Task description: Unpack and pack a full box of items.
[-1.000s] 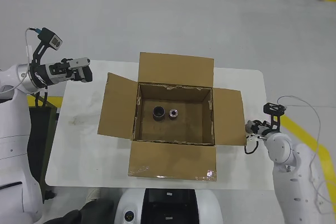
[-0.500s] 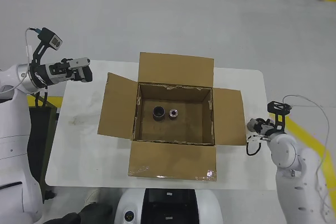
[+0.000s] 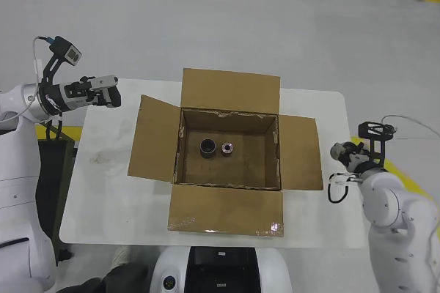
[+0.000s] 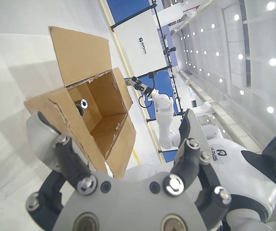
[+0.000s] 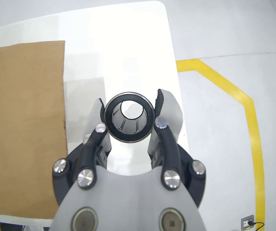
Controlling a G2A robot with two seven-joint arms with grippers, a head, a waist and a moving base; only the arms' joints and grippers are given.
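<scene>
An open cardboard box [image 3: 229,207] stands mid-table with its four flaps spread. On its floor lie a dark ring [image 3: 207,148] and a smaller silver ring [image 3: 227,149], side by side; the left wrist view shows them as the rings [image 4: 83,103] inside the box [image 4: 106,97]. My right gripper [image 5: 130,109] is shut on a black hollow cylinder [image 5: 129,120], over the white table just past the box's right flap [image 5: 25,126]. From above, the right gripper [image 3: 338,152] is beside that flap. My left gripper [image 4: 115,126] is open and holds nothing, off the table's far left corner [image 3: 106,92].
The white table [image 3: 103,190] has bare strips left and right of the box. A yellow floor line [image 5: 246,106] runs beyond the table's right edge. The right arm's gripper [image 4: 134,82] shows far off behind the box in the left wrist view.
The right arm has risen, carrying the black cylinder. The left arm has kept still.
</scene>
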